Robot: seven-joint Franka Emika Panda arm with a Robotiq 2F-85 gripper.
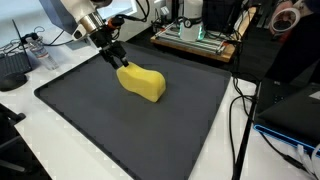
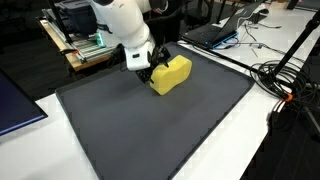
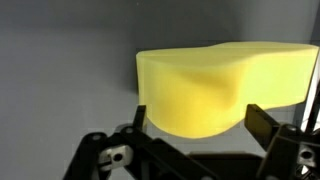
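- The gripper (image 1: pixel 118 62) is hovering at the 10 o'clock end of the yellow foam block (image 1: pixel 142 82). Its fingers (image 3: pixel 262 120) are standing spread wide and gripping nothing.
- The block is standing on its long narrow side on the dark mat (image 1: pixel 120 130), toward 12 o'clock from the mat's middle in an exterior view.
- In the wrist view the block's rounded end is sitting between the fingers, and its body is running off toward 3 o'clock.
- Judged advice: centre the jaws on that rounded end, go low, and close gently, since the foam is likely to squash and twist.

No text, label, brand, number or sign can be read. Yellow sponge (image 3: pixel 220 85) is seen unmarked; bench clutter (image 1: pixel 195 35) at 12 o'clock is blurred.
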